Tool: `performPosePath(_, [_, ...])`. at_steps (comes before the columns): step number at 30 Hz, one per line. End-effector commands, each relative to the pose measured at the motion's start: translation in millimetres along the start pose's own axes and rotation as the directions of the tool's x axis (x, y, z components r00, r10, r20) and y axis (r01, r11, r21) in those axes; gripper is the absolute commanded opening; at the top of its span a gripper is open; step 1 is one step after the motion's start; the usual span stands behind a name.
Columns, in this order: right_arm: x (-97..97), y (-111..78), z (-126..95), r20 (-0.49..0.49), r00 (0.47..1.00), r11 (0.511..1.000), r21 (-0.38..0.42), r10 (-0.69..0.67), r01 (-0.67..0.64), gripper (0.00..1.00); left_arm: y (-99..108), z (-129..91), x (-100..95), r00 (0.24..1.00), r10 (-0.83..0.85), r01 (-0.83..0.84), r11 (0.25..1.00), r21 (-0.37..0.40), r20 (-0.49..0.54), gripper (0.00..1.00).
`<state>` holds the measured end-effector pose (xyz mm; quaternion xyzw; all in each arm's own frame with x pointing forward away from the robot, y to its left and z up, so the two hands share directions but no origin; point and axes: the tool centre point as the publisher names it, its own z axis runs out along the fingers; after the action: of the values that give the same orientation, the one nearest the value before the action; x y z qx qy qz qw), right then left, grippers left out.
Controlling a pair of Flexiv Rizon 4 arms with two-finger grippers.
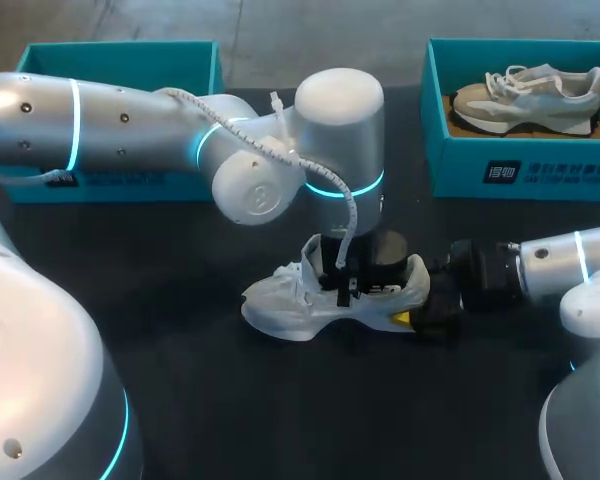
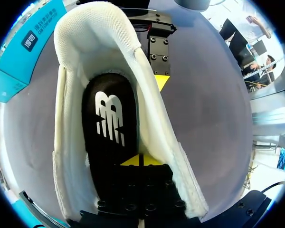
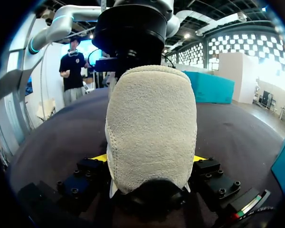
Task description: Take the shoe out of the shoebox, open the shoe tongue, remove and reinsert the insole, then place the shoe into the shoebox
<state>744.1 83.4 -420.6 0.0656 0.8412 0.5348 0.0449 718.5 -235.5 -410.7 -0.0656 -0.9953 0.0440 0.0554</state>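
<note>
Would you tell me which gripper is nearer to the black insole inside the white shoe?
Left. The left gripper is down inside the white shoe, at the black insole; the right gripper clamps the heel from outside.

A dark tabletop (image 1: 180, 380) with a matte surface fills the head view from edge to edge. At its far right corner stands an open teal box (image 1: 435, 130) with upright walls; its right end runs out of view. The front wall carries a dark label (image 1: 530, 172) with white print. Inside lies a beige-and-grey sneaker (image 1: 525, 100), lengthwise in the box, its toe towards the middle of the tabletop and its heel towards the right. Its white laces (image 1: 510, 78) sit loosely along the top. A brown strip shows along the sneaker's near edge; whether that is sole or box floor cannot be told.
</note>
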Motion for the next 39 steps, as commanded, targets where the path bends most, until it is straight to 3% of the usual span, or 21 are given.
performPosePath(1, [1.3, 1.7, 0, 0.0, 1.0, 1.0, 0.005, 0.0, 0.0, 0.0, 3, -3, -0.3, 1.0, 0.011, -0.011, 1.0, 0.009, 0.009, 0.14])
performPosePath(2, [1.3, 1.7, 0, 0.0, 1.0, 1.0, 0.005, 0.0, 0.0, 0.0, 3, -4, 0.1, 1.0, 0.016, -0.016, 1.0, 0.014, 0.008, 0.17])
performPosePath(4, [1.3, 1.7, 0, 0.0, 1.0, 1.0, 0.005, 0.0, 0.0, 0.0, 3, -4, 0.2, 1.0, 0.017, -0.017, 1.0, 0.016, 0.011, 0.03])
performPosePath(7, [1.3, 1.7, 0, 0.0, 1.0, 1.0, 0.005, 0.0, 0.0, 0.0, 2, -4, 0.1, 1.0, 0.018, -0.018, 1.0, 0.019, 0.015, 0.04])
performPosePath(12, [1.3, 1.7, 0, 0.0, 1.0, 1.0, 0.005, 0.0, 0.0, 0.0, 2, -6, 0.0, 0.999, 0.022, -0.023, 1.0, 0.014, 0.032, 0.21])
performPosePath(19, [1.3, 1.7, 0, 0.0, 1.0, 1.0, 0.005, 0.0, 0.0, 0.0, 1, -3, -3.4, 0.998, 0.018, -0.019, 1.0, 0.011, 0.058, 0.35])
performPosePath(29, [1.3, 1.7, 0, 0.0, 1.0, 1.0, 0.005, 0.0, 0.0, 0.0, -4, 15, -18.0, 0.989, 0.017, -0.012, 0.999, -0.037, 0.144, 0.38])
performPosePath(39, [1.3, 1.7, 0, 0.0, 1.0, 1.0, 0.005, 0.0, 0.0, 0.0, 0, 14, -35.2, 0.98, 0.005, 0.008, 0.998, -0.064, 0.2, 0.37])
